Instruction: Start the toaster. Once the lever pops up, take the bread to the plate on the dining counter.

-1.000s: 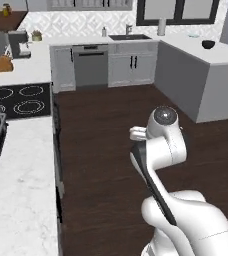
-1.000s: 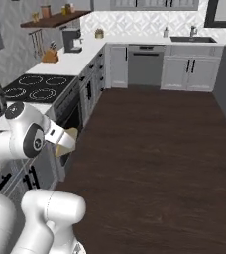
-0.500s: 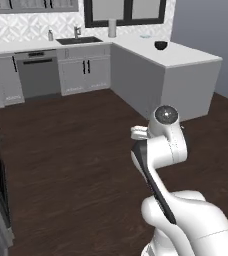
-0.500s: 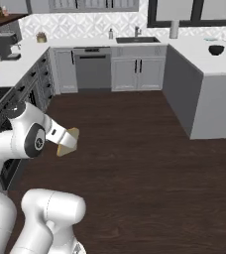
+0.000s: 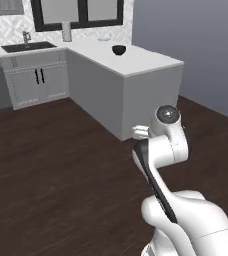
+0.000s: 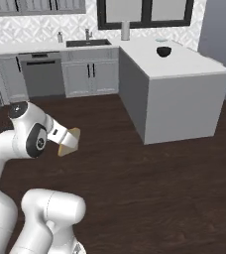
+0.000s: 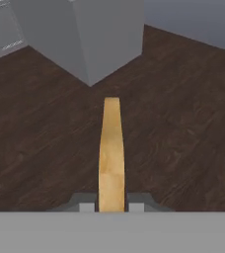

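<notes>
The bread (image 6: pixel 69 141), a tan square slice, is held out in front of the arm above the dark wood floor, with my gripper (image 6: pixel 62 139) shut on it. In the hand view the bread (image 7: pixel 111 148) stands edge-on as a narrow golden strip rising from between the two fingertips of the gripper (image 7: pixel 111 205). The toaster is out of view; the plate is on the dining counter ahead.
A grey peninsula counter with a white top (image 6: pixel 184 67) (image 5: pixel 141 62) stands ahead, its corner (image 7: pixel 87 44) close in front of the hand. A black bowl (image 6: pixel 163 51) (image 5: pixel 118 49) sits on it. Sink (image 6: pixel 87 42) and grey cabinets (image 6: pixel 90 77) line the back wall.
The whole scene has swung sideways as the base turned: the stove and left counter have left the views and the peninsula has come closer. The bread stays in the gripper.
</notes>
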Available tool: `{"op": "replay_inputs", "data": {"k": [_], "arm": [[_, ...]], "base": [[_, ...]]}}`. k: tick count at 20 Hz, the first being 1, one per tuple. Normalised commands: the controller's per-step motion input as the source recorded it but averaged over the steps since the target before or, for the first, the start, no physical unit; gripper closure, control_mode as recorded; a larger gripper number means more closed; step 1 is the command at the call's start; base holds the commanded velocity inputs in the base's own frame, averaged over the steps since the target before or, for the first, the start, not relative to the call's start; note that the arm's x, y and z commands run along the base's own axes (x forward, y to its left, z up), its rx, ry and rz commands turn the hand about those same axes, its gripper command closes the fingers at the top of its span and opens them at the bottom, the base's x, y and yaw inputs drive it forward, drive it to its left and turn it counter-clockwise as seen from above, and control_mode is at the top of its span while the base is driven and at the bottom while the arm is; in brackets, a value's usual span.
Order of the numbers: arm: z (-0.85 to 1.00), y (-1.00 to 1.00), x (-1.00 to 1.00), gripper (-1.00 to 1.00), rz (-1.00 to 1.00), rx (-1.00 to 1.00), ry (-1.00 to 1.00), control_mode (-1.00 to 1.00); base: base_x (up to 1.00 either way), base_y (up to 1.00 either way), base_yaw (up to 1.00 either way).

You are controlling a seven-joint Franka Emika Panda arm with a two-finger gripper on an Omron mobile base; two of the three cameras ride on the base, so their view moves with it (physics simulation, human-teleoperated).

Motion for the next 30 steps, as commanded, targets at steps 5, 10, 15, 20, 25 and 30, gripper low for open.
{"op": "replay_inputs", "data": {"k": [5,10,15,20,25,30], "arm": [[0.0,0.0,0.0,1.0,0.0,0.0,0.0,1.0],[0.0,0.0,0.0,1.0,0.0,0.0,0.0,1.0],[0.0,0.0,0.0,1.0,0.0,0.0,0.0,1.0],[0.0,0.0,0.0,1.0,0.0,0.0,0.0,1.0],[0.0,0.0,0.0,1.0,0.0,0.0,0.0,1.0],[0.0,0.0,0.0,1.0,0.0,0.0,0.0,1.0]], "base": [[1.0,-0.9,-0.22],[1.0,-0.75,-0.19],[1.0,-0.47,-0.19],[1.0,-0.15,-0.28],[1.0,-0.12,-0.34],[1.0,-0.15,-0.34]]}}
